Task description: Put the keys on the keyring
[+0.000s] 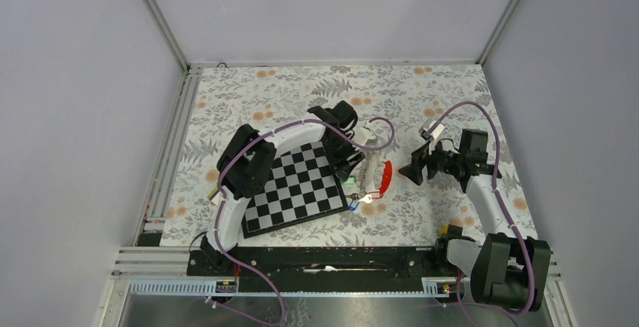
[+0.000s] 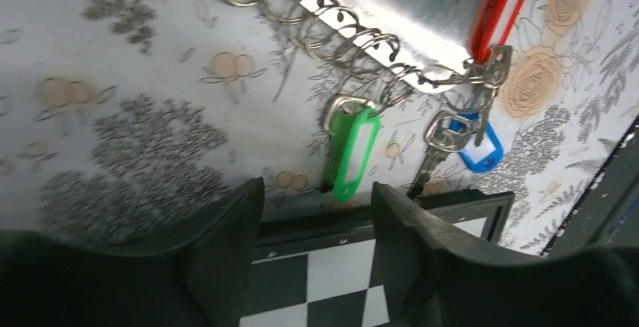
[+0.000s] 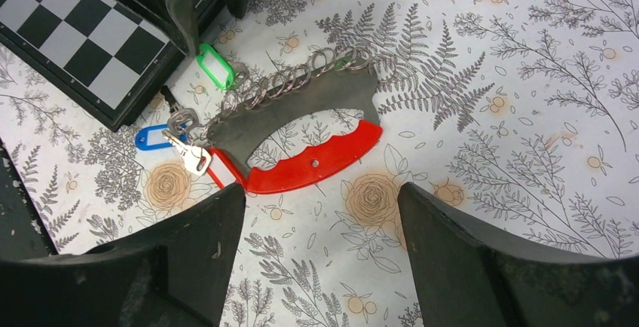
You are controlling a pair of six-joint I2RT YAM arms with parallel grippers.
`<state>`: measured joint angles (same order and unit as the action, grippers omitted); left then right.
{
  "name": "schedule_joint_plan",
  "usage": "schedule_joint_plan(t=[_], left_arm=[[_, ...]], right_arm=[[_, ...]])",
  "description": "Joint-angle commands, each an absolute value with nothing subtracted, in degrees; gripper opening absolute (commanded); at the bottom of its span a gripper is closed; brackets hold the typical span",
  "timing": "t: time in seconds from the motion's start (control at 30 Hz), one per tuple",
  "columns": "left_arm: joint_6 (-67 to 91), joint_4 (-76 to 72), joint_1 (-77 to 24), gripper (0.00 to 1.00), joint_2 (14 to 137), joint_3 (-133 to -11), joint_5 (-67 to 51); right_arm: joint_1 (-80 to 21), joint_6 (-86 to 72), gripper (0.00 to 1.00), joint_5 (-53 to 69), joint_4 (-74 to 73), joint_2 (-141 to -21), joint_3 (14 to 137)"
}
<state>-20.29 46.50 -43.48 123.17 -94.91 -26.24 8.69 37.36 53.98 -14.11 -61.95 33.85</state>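
keys (image 3: 194, 159) hooked on keyring (image 3: 316, 165), beside chessboard (image 3: 75, 41)

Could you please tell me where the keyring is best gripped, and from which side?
Grip the keyring at the middle of its red curved part, from above, pinching across its narrow width. It lies flat, and the rings and keys crowd the grey plate along its other edge and one end.

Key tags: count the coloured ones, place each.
3. Green tag by the chessboard edge; blue tag beside the silver key; red tag at the red handle's end. More may be hidden.
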Motion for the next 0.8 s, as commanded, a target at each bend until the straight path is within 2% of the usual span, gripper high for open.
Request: schedule_joint_plan(t=[0.0,0.1,0.3,0.33,0.37,0.4,0.77], left_arm=[[-20.9,44.4,-41.8,0.64,116.2,-97.1,-22.4],[-20.6,42.7,-41.1,0.68,113.6,-96.7,-21.0],[-17.8,35.7,-38.1,0.73,106.6,-91.5,-19.4],[-17.3,34.7,-37.7,0.76,105.6,-90.6,-19.4],[-16.9,34.0,-37.3,0.92,104.6,-89.8,-19.4],[-16.7,33.5,-36.9,0.98,103.9,-89.1,-19.5],[-18.7,32.3,-35.7,0.99,99.7,-85.2,-18.3]], right_arm=[[8.8,40.4,0.81,53.0,-14.0,-60.9,33.6],[7.1,41.1,0.81,51.2,-13.0,-61.6,33.5],[-2.6,41.9,0.80,40.9,-7.7,-64.1,33.2],[-4.8,41.7,0.80,39.2,-6.3,-64.8,33.2],[-5.8,41.5,0.80,37.4,-4.9,-65.6,33.2],[-7.5,41.5,0.80,35.8,-3.6,-66.6,33.0],[-14.4,43.8,0.80,25.0,6.2,-77.2,32.2]])
